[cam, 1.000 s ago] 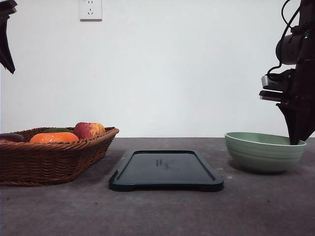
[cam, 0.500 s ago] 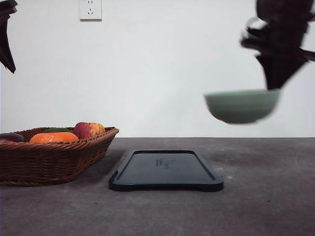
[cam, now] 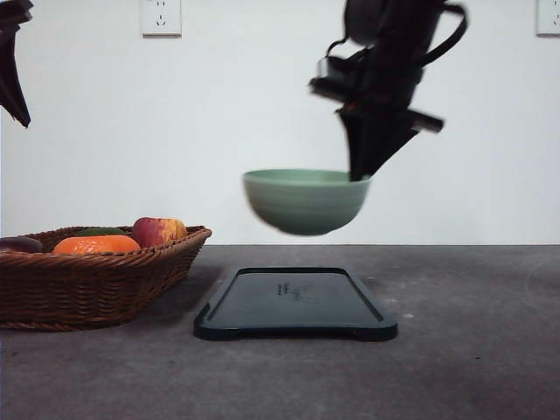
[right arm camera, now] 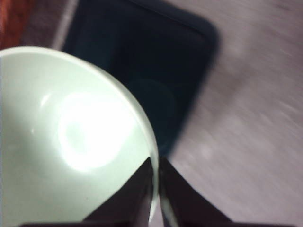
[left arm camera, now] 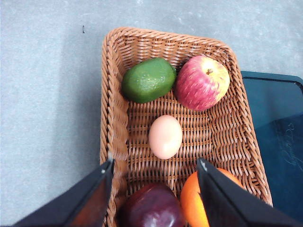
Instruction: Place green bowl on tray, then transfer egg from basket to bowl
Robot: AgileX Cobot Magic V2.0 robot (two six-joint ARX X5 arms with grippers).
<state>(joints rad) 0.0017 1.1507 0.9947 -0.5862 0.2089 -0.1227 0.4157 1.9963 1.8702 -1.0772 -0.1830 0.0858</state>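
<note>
The right gripper [cam: 359,175] has the green bowl [cam: 304,201] up in the air, its fingers [right arm camera: 142,189] pinched shut on the bowl's right rim, one inside the wall and one outside. The bowl hangs level, slightly blurred, above the tray [cam: 295,303] and clear of it. The tray lies flat in the middle of the grey worktop [cam: 472,367], with nothing on it.

Over on the left sits the basket [cam: 87,280], close to the tray's left edge without touching it. From the left wrist view, the egg [left arm camera: 165,136] rests near the middle of the basket's woven floor, on its own. Beyond it lie a green fruit [left arm camera: 148,80] and an apple [left arm camera: 202,82], side by side and touching. On the nearer side are a dark purple fruit [left arm camera: 152,207] and an orange fruit [left arm camera: 201,203].

The left gripper [left arm camera: 154,170] hangs above the basket, its fingers [left arm camera: 90,198] spread wide and holding nothing, the egg lying just past the gap between them.
</note>
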